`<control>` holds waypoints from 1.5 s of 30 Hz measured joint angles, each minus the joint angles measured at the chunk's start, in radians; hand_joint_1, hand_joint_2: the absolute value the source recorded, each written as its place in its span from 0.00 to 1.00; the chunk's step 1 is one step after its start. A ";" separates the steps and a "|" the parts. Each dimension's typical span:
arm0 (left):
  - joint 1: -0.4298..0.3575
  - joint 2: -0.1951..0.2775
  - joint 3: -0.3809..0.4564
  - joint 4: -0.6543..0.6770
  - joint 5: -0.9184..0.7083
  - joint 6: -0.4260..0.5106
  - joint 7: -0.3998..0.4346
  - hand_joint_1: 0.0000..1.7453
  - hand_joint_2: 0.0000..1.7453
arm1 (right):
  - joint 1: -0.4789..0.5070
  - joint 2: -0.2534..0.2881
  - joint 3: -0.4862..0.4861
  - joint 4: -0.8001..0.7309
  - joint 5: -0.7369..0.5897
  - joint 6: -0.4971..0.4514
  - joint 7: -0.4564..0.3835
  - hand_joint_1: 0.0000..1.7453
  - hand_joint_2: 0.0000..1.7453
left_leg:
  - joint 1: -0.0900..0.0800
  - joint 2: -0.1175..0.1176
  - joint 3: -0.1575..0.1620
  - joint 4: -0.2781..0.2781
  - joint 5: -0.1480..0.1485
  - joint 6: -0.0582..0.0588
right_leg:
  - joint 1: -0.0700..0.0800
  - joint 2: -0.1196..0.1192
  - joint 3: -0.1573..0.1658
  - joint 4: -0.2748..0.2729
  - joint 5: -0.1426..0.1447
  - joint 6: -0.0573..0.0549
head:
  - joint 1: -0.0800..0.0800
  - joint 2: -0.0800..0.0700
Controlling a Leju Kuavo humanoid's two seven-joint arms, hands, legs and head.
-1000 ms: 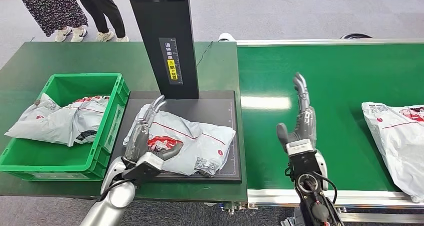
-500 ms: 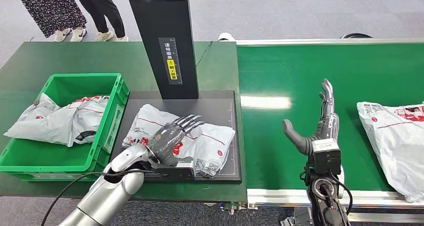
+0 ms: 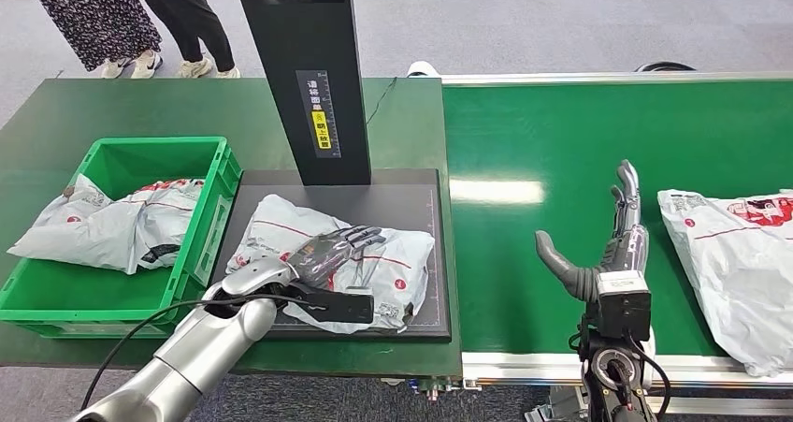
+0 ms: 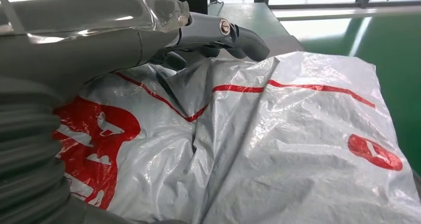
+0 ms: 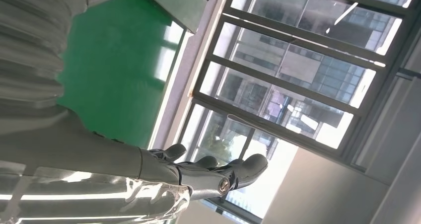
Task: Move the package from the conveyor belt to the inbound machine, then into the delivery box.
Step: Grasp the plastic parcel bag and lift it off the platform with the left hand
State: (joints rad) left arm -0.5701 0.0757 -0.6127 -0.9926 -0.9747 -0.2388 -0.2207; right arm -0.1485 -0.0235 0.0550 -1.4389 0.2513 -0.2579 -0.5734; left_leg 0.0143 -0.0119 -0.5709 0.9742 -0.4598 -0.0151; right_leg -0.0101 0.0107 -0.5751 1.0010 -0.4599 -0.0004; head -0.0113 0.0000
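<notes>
Your left hand (image 3: 329, 254) lies flat on the package (image 3: 374, 254), fingers (image 4: 238, 35) spread across its film on the inbound machine (image 3: 411, 197), nothing pinched. Slack film may slip during transfer to the delivery box (image 3: 122, 291) at far left. Your right hand (image 3: 608, 244) is open, empty. The left wrist view shows loose creases.

Left hand (image 3: 329, 254) palm-down, fingers extended, right hand (image 3: 612, 244) upright, open

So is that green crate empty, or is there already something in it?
Not empty. The crate already holds a crumpled grey package, and one end of that package spills over the crate's far-left rim.
</notes>
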 joint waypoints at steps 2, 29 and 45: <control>-0.006 -0.001 -0.003 0.011 0.000 -0.001 0.001 0.00 1.00 | 0.002 0.001 -0.001 -0.002 0.000 0.000 0.001 0.00 1.00 | 0.000 0.000 0.000 0.000 0.000 0.000 | 0.000 0.000 0.000 0.000 0.000 0.000 | 0.000 0.000; -0.095 -0.050 -0.028 0.184 -0.024 -0.004 0.028 1.00 1.00 | 0.004 0.013 -0.024 -0.006 0.026 0.008 0.026 0.00 1.00 | 0.000 0.000 0.004 0.000 0.000 0.000 | 0.000 0.000 0.004 0.000 0.000 0.000 | 0.000 0.000; -0.028 -0.029 -0.036 0.104 -0.065 0.200 -0.068 1.00 1.00 | 0.027 0.012 -0.046 -0.035 0.020 0.036 0.025 0.00 1.00 | 0.000 0.000 0.001 0.000 0.000 0.000 | 0.000 0.000 0.001 0.000 0.000 0.000 | 0.000 0.000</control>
State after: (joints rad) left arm -0.5976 0.0472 -0.6483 -0.8884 -1.0393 -0.0391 -0.2888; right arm -0.1218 -0.0114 0.0088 -1.4736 0.2717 -0.2223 -0.5482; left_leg 0.0142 -0.0121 -0.5703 0.9741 -0.4597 -0.0150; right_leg -0.0101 0.0106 -0.5739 1.0010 -0.4599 -0.0003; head -0.0112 0.0000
